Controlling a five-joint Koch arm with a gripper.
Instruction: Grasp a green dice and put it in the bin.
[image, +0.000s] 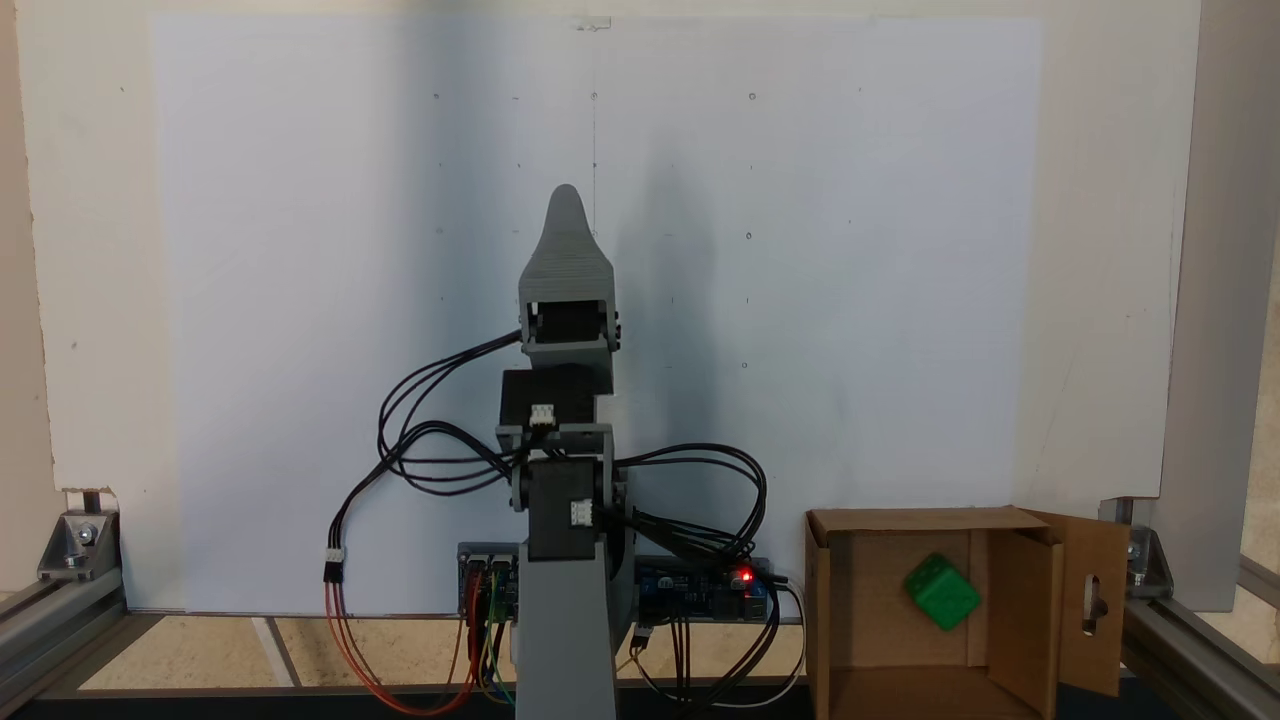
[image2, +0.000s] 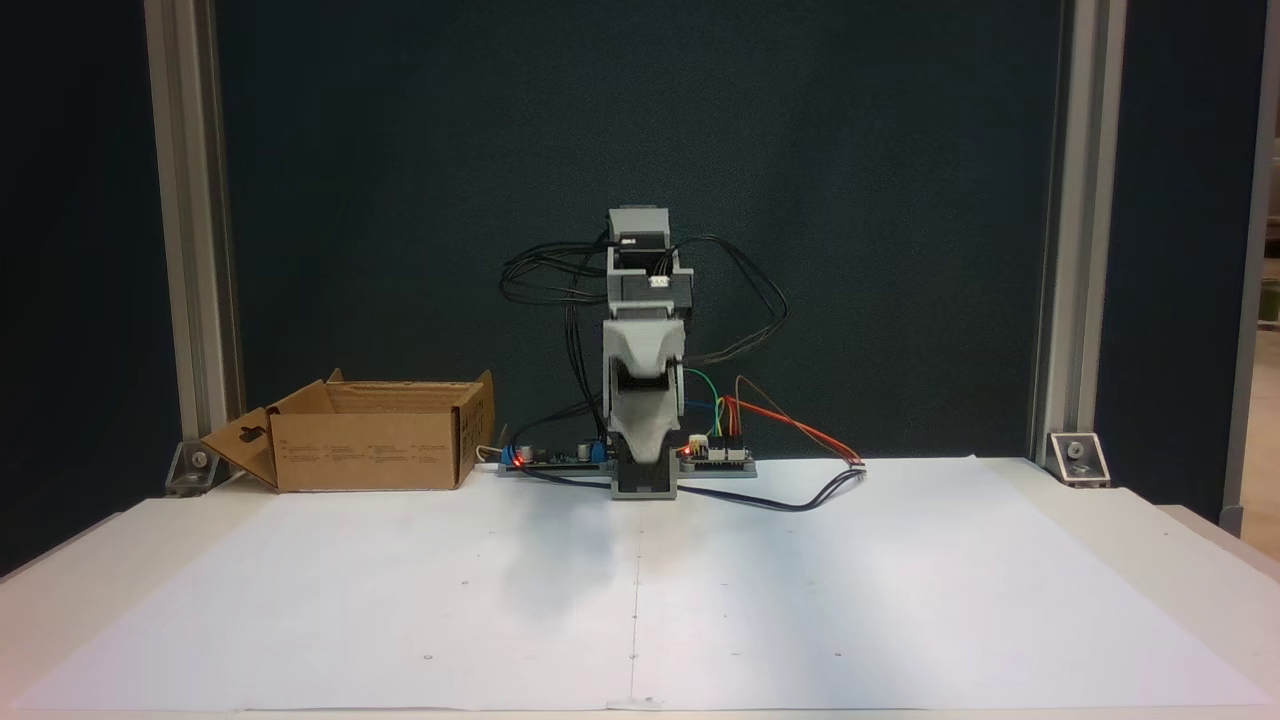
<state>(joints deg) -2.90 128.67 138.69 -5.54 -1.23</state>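
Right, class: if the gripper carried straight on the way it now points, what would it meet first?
Probably the white paper sheet just ahead of the gripper; it seems angled forward and down, though depth is unclear.

In a fixed view the bottom of the bin (image: 1030, 620) is cut off by the lower edge of the picture, and so is the base of the arm (image: 565, 640). The gripper (image: 566, 215) shows one pointed tip there, so I cannot tell how its jaws stand. In the other fixed view the bin (image2: 375, 450) is seen from the side, and its walls hide what lies inside. The print on that bin wall is too small to read.
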